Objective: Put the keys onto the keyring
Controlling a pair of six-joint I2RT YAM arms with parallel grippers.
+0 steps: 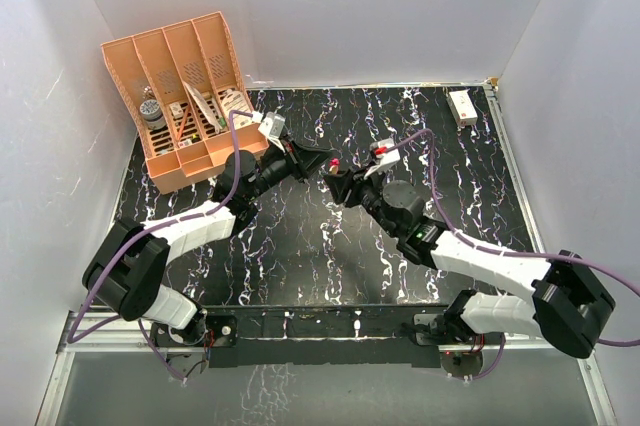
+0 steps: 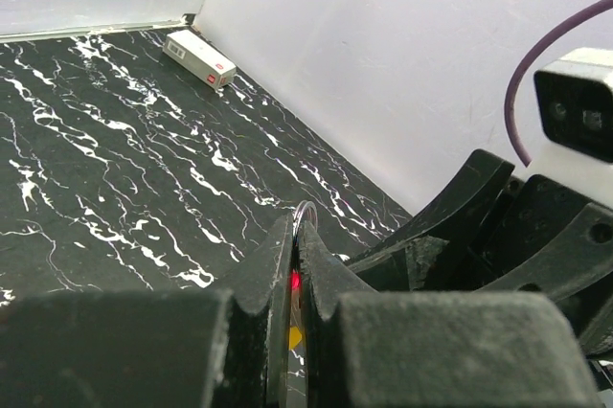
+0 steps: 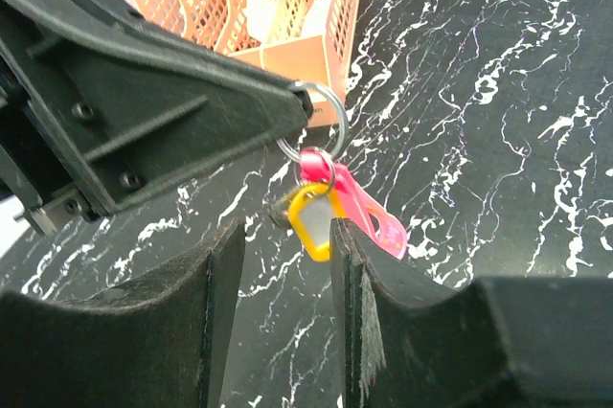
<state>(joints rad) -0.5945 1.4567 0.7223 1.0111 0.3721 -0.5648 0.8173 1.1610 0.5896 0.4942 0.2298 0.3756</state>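
Note:
My left gripper point(image 2: 297, 226) is shut on the keyring's metal ring point(image 2: 305, 209), which pokes out above its fingertips. In the right wrist view the left fingers point(image 3: 192, 111) hold that ring point(image 3: 324, 106) up over the table. The pinkish-red strap point(image 3: 362, 205) hangs from it. Beside the strap hangs a yellow tag point(image 3: 311, 221), and a dull brownish metal piece point(image 3: 278, 210) behind it may be the key. My right gripper point(image 3: 285, 236) is open just below, its right finger at the tag's edge. From above, the two grippers meet at the keyring point(image 1: 335, 163).
An orange slotted organiser point(image 1: 185, 96) with papers and small items stands at the back left, close behind the left arm. A small white box point(image 1: 462, 106) lies at the back right by the wall. White walls enclose the black marbled table point(image 1: 300, 246).

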